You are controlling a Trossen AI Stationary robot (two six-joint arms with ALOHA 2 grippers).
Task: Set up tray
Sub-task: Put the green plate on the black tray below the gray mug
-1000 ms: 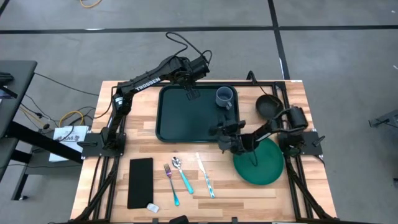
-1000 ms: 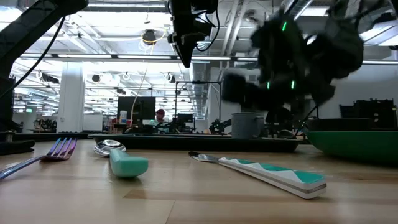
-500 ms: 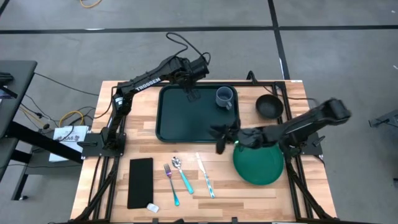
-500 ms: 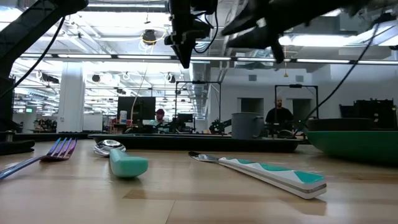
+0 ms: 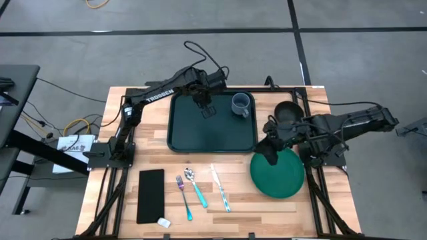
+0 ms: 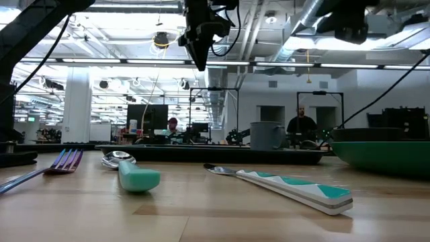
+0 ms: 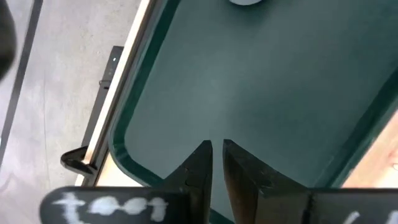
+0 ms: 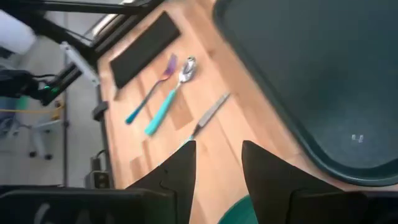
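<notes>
The dark green tray [image 5: 212, 123] lies flat at the far middle of the wooden table. A grey cup [image 5: 241, 105] stands upright in its far right corner. My left gripper [image 5: 207, 111] hangs above the tray's far part, fingers pointing down. In the left wrist view the left gripper [image 7: 217, 155] is shut, with only a slit between its fingers and nothing in it. My right gripper [image 5: 270, 148] hovers high between the tray's right rim and the green plate [image 5: 278, 175]. The right wrist view shows the right gripper [image 8: 217, 165] open and empty.
A black bowl [image 5: 288, 113] sits right of the tray, with the plate nearer the front. A black napkin [image 5: 151, 195], fork [image 5: 183, 192], spoon [image 5: 195, 187] and knife [image 5: 220, 188] lie near the front edge. People stand in the room behind [image 6: 301, 124].
My right gripper has risen from low over the tray's near right corner and drawn back toward the table's right edge, tipping up from a steep downward pitch; it stays open. My left gripper has drifted slightly along the tray's far part, turning a little.
</notes>
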